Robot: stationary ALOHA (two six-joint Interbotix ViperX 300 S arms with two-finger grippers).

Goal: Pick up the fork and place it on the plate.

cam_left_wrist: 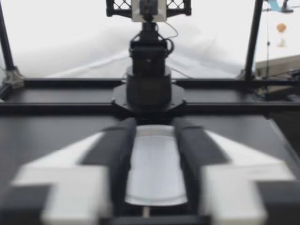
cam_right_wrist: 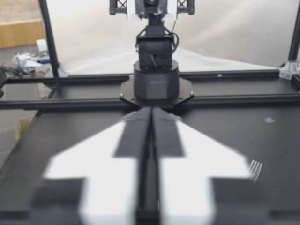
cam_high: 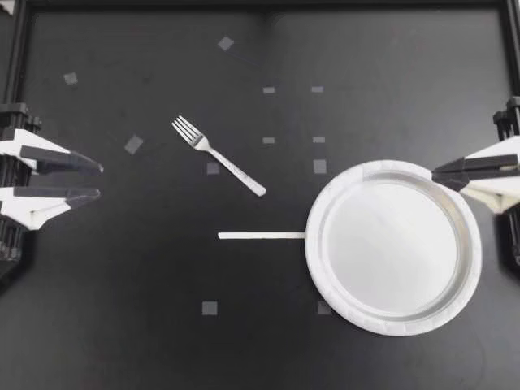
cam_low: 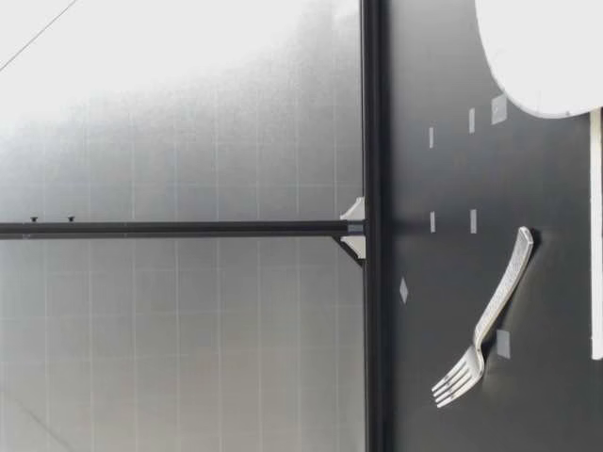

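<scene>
The fork (cam_high: 218, 154) lies flat on the black tabletop (cam_high: 122, 325), untouched, so I judge that the task is at its first step: the reach toward the fork is not yet made. It lies on a slant, with the tines pointing to the far left side and the handle end pointing toward the paper plate (cam_high: 394, 244); the handle end is near a white strip (cam_high: 260, 236) but does not touch it. The plate has nothing on it. My left tool (cam_high: 99, 180) hangs at the left edge with its two fingers parted and nothing between them, and the fork is ahead of it, well apart, a little to the far side. My right tool (cam_high: 435, 174) has its fingers pressed together on nothing, with the tips above the rim of the plate. I think the left tool is the better choice. The next move calls for going forward, turning the fingers across the thin handle, and coming down low, because the metal lies close to the surface.
</scene>
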